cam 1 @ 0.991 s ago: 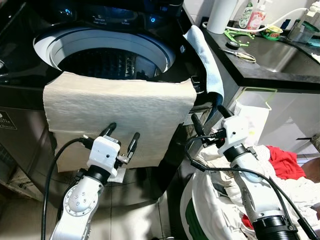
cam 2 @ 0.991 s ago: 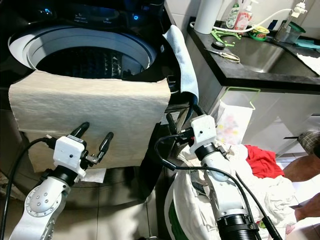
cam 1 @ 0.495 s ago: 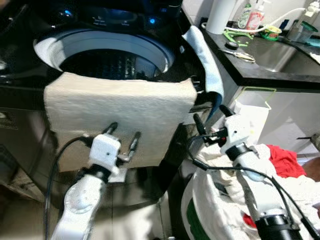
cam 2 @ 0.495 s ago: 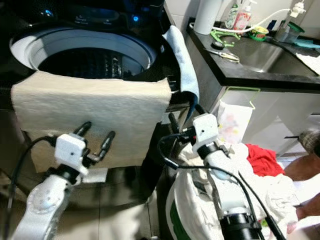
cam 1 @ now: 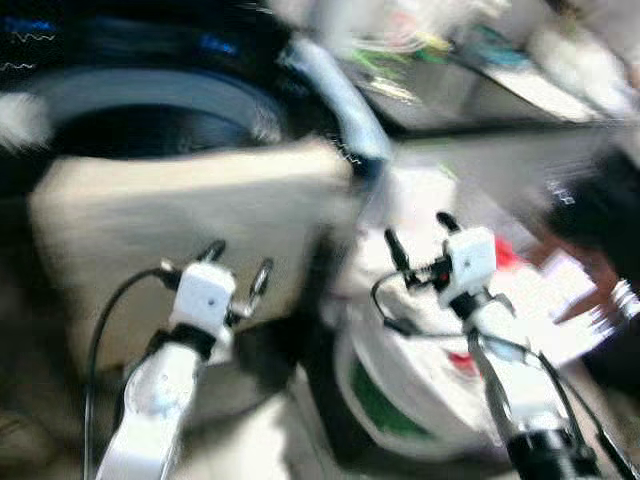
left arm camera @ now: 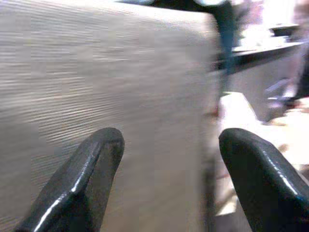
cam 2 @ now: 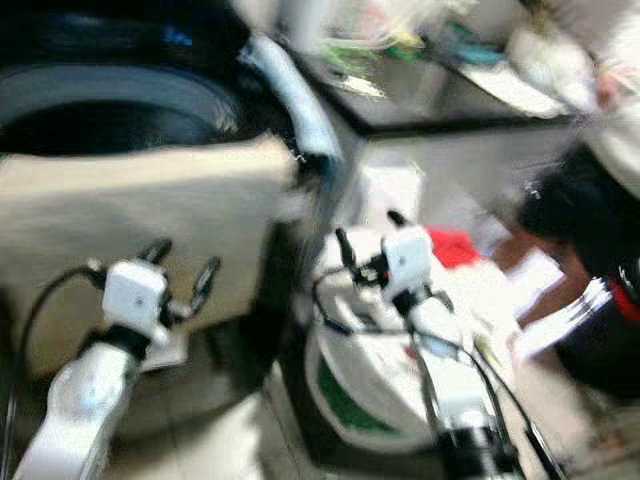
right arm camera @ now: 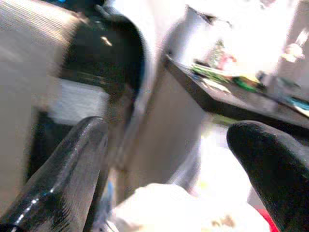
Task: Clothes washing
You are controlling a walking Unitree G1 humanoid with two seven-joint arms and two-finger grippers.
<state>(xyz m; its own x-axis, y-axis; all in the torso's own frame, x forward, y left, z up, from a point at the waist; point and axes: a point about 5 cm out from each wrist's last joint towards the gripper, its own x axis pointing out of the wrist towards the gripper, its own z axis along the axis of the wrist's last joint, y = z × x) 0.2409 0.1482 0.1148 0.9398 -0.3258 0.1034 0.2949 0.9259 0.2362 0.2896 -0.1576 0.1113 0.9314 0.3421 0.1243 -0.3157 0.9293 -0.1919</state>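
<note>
Through our blurred head camera, our left gripper [cam 1: 238,264] hangs with its black fingers spread, just in front of the beige cardboard sheet hanging on the front of the top-loading washing machine [cam 1: 140,110], whose dark drum opening lies beyond and above it. Our right gripper [cam 1: 420,236] is also spread, raised over the white laundry basket [cam 1: 400,400] heaped with pale clothes [cam 1: 520,300], a red garment [cam 1: 508,254] just beyond its fingers. A light blue cloth [cam 1: 335,95] hangs over the machine's corner, between the two grippers and above them. A dark countertop [cam 1: 450,95] with smeared, unreadable items runs beyond the right gripper. From the left wrist, both fingers [left arm camera: 82,179] stand wide apart and hold nothing, the ribbed beige cardboard [left arm camera: 120,96] close ahead of them. From the right wrist, the fingers [right arm camera: 67,169] are likewise parted and hold nothing; ahead lie the machine's dark corner [right arm camera: 104,58], the countertop [right arm camera: 231,104] and white clothes [right arm camera: 169,208] below the tips.
</note>
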